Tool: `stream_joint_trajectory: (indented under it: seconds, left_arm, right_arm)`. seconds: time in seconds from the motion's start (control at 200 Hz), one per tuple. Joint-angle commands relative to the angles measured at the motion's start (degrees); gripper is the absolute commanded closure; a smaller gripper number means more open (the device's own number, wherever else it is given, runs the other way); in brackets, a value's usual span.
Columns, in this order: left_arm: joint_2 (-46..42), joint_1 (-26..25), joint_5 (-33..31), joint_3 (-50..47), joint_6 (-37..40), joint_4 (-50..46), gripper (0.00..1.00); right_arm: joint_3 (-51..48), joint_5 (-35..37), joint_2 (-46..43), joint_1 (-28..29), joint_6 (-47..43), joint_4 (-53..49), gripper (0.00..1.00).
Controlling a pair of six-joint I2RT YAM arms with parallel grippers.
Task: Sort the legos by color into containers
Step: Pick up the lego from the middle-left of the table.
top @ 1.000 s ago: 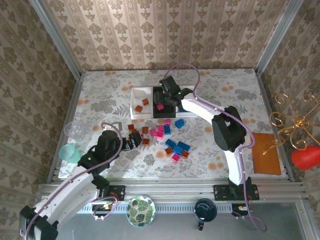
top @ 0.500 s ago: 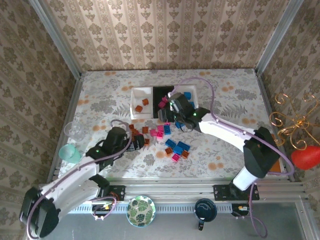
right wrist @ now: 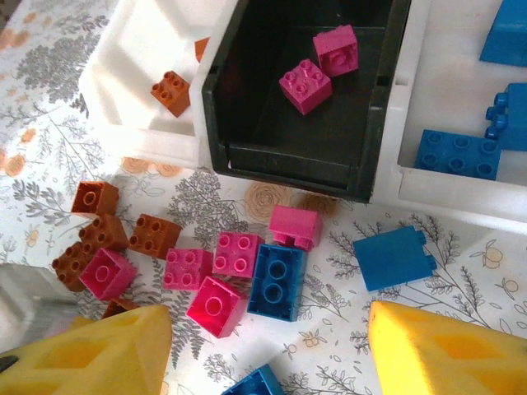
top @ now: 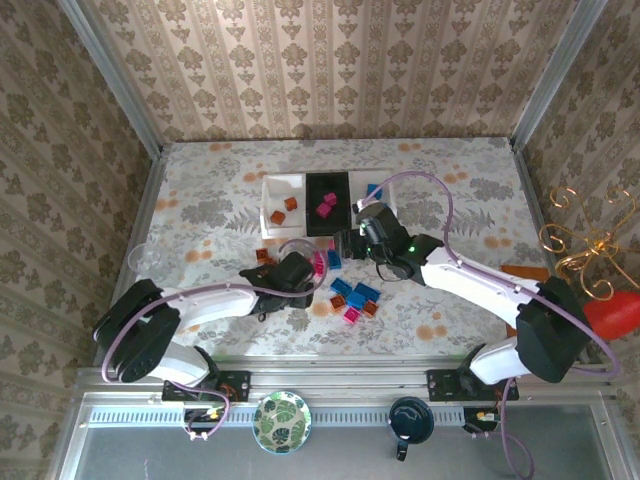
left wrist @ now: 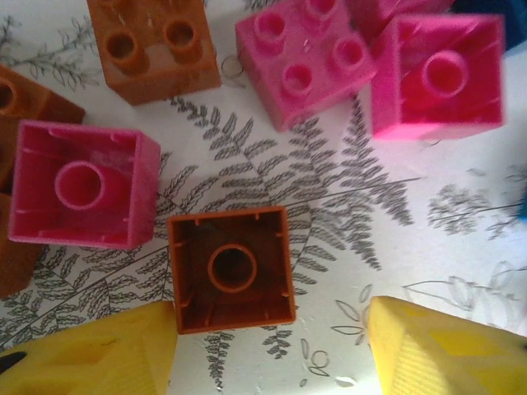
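Note:
The legos lie in a loose pile mid-table: orange-brown ones (top: 262, 256), pink ones (top: 352, 316) and blue ones (top: 357, 294). My left gripper (top: 293, 272) is low over the pile and open. An upside-down orange-brown brick (left wrist: 231, 269) sits between its yellow fingers (left wrist: 90, 354), close to the left one, with a gap to the right one. My right gripper (right wrist: 263, 354) is open above a blue brick (right wrist: 277, 281) and a pink brick (right wrist: 215, 306). The containers stand behind. The white left tray (right wrist: 123, 66) holds orange bricks, the black tray (right wrist: 247, 123) two pink ones, and the white right tray (right wrist: 445, 193) blue ones.
A clear cup (top: 144, 258) stands near the table's left edge. A brown mat (top: 522, 271) lies at the right, partly under my right arm. A red heart and gold wire ornament (top: 600, 250) sit beyond the right wall. A round green plate (top: 281, 421) rests on the front rail.
My right gripper has drawn back from over the black tray to the pile, and a second pink brick now lies in that tray. My left arm has reached right to the pile, its jaws narrowing.

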Motion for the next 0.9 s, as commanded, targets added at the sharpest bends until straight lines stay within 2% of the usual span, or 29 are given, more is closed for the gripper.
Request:
stream_joint_trajectory:
  seconds: [0.0,0.17,0.475,0.535,0.665,0.785,0.895]
  left_arm:
    - [0.9,-1.4,-4.7,2.4,-1.1,-1.3,0.36]
    - [3.7,-1.5,-6.8,2.7,-0.3,0.1,0.36]
    - [8.0,-0.1,-10.5,4.0,2.7,4.0,0.44]
    - [8.3,-0.1,-10.2,3.6,3.4,5.8,0.47]
    - [8.6,-0.3,-9.0,2.9,3.6,7.0,0.63]
    - [5.9,-1.5,-8.5,1.5,2.4,5.5,0.67]
    - [-1.2,-1.9,-6.5,0.2,0.8,3.5,0.67]
  right_arm:
    - [-1.5,2.0,-3.0,-0.4,0.3,0.9,0.34]
    - [-2.7,1.9,-3.8,-0.9,0.3,1.6,0.34]
    - [-3.8,1.3,-4.9,-1.5,0.3,1.7,0.33]
    - [-4.0,1.1,-5.1,-1.6,0.3,1.7,0.33]
    - [-4.3,1.3,-5.3,-1.6,0.3,1.6,0.33]
    - [-4.6,1.4,-5.4,-1.7,0.4,1.6,0.33]
    - [-5.4,1.5,-5.9,-1.7,0.7,1.4,0.33]
